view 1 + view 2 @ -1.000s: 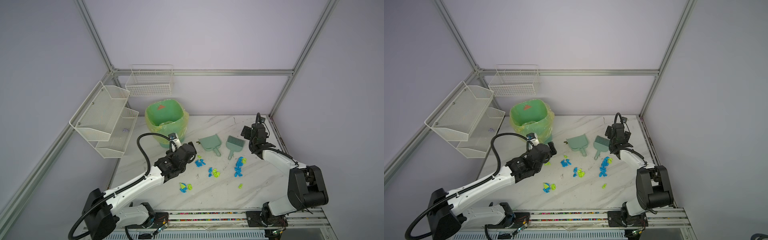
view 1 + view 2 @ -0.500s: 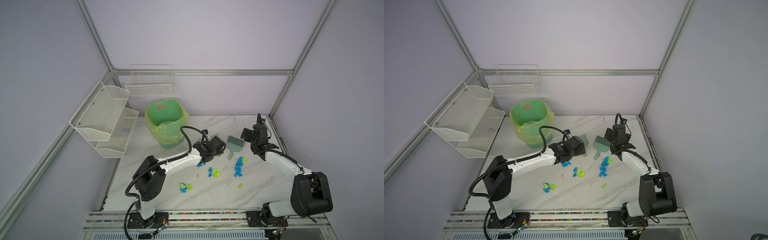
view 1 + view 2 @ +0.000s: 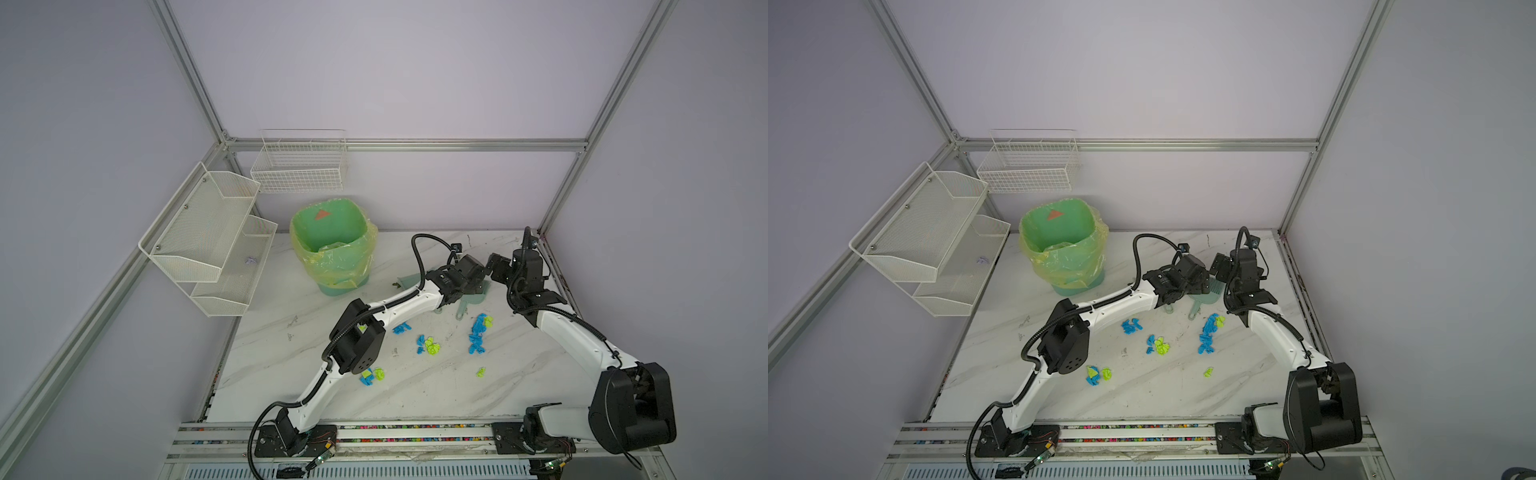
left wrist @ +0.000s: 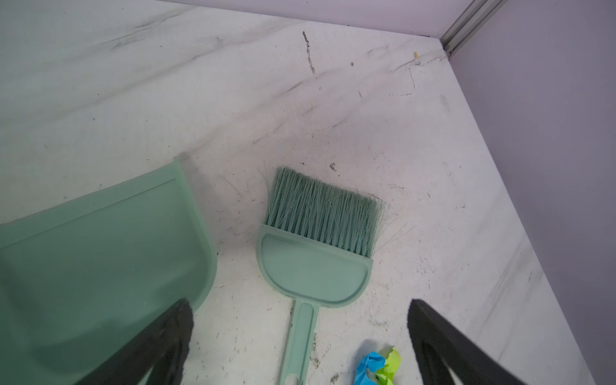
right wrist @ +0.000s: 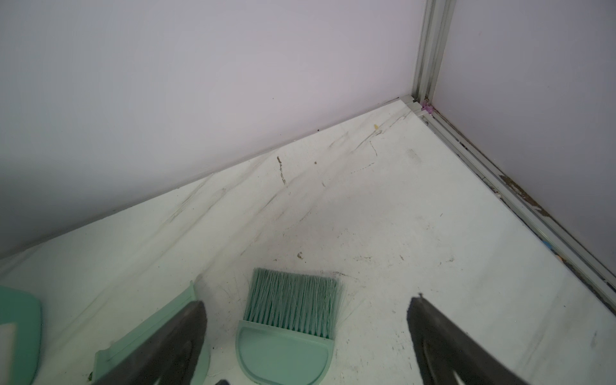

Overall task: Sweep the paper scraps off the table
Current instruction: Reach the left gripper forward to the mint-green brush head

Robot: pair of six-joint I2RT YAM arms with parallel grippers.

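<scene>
Relocated over the last second: the left arm, swung from the bin's side of the dustpan across to the brush (image 4: 316, 266). The right arm has barely shifted.

- left pincer (image 4: 300, 308): jaws spread wide, holding nothing, poised over the brush with the handle running between its fingertips. One finger overlaps the dustpan's edge in the wrist view.
- right pincer (image 5: 308, 305): jaws spread wide, empty, hovering above the brush head, close to the left pincer.
- dustpan (image 4: 100, 266): lies flat just beside the brush, with a bare strip between them.
- paper scraps (image 3: 478, 334): blue and yellow-green wads, all loose on the tabletop (image 3: 270, 345) on the handle side of the brush. The nearest cluster is just beside the handle's end and the rest are scattered farther out.
- bin (image 3: 332, 249): green, lined, well apart from the brush, beyond the dustpan.

Assessment: sweeping has not begun and both tools are untouched. With the left arm's arrival, both pincers now address the same tool. Probably one should take the brush and the other the dustpan. Crowding over the brush risks a knock between the pincers.
</scene>
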